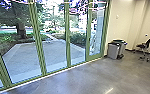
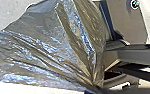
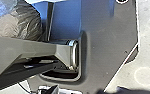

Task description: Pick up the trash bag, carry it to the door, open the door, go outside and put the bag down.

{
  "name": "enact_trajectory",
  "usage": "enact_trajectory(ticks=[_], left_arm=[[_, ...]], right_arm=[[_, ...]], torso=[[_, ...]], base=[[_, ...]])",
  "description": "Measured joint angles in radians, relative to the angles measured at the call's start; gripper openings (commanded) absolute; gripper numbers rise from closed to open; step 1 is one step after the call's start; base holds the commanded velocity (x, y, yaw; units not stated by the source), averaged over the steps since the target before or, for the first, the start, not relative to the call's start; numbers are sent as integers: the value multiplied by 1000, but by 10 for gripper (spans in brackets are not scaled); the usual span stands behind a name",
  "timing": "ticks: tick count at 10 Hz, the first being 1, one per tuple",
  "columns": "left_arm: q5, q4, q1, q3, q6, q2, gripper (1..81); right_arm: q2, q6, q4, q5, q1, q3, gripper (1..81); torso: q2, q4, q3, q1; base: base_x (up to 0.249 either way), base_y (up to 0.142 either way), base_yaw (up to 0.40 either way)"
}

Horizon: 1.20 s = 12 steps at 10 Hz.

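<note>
the carrying step looks to be in hand: the trash bag hangs from the left gripper, near side, close by the robot's own body, its film drawn into tight folds where the gripper pinches it. whether the right gripper is spread or pressed together, i cannot tell.

ahead and to the left runs a wall of green-framed glass panels, with the paved yard on its far side. the narrow panel at the right end, with a deeper bottom rail, is probably the door; it looks closed. so the next move calls for driving up to it with the bag kept clear of the frame, then working the door without loosening the pinch.

the bag is thin, shiny and loosely creased; what is in it i cannot make out. on the far right, by the pale wall, stand grey bins, their contents too small to tell.
</note>
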<state>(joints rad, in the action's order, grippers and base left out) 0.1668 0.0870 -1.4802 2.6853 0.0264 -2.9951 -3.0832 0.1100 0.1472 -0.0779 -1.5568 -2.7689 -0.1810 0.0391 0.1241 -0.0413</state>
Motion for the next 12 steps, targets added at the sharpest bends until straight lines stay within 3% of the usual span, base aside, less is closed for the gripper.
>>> enact_trajectory(ticks=[12], left_arm=[[-9,0,0,0,0,0,10]], right_arm=[[0,0,0,0,0,0,811]], torso=[[0,0,0,0]], base=[[158,-72,0]])
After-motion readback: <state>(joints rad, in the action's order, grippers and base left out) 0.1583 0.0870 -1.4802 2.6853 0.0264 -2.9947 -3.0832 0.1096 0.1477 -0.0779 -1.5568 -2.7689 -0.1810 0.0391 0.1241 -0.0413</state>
